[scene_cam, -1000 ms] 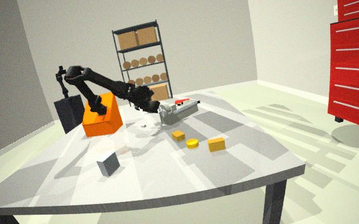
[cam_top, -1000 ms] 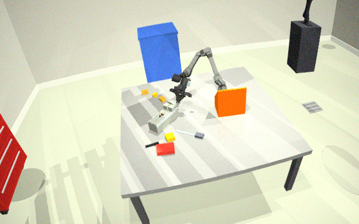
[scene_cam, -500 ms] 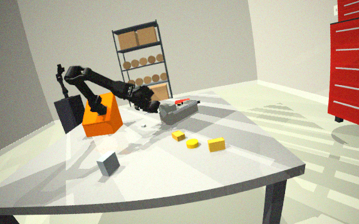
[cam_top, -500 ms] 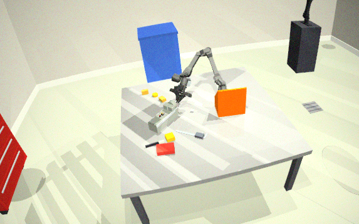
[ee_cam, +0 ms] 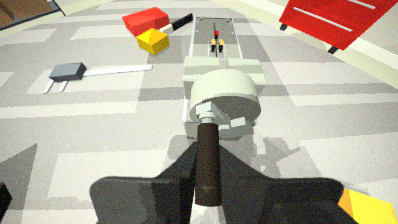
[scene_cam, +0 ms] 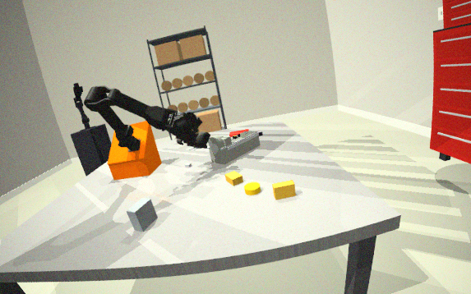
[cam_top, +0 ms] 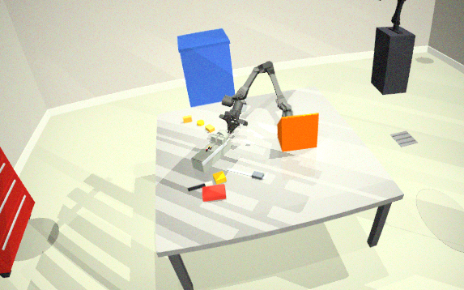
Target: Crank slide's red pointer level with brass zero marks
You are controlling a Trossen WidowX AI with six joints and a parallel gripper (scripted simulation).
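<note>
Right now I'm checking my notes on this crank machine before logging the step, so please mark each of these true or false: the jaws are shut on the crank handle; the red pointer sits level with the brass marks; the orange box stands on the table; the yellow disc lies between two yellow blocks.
1. The gripper has its jaws shut on the dark crank handle. True.
2. The red pointer sits level with the brass marks. False: it lies just beyond them.
3. The orange box stands on the table. True.
4. The yellow disc lies between two yellow blocks. True.
</note>
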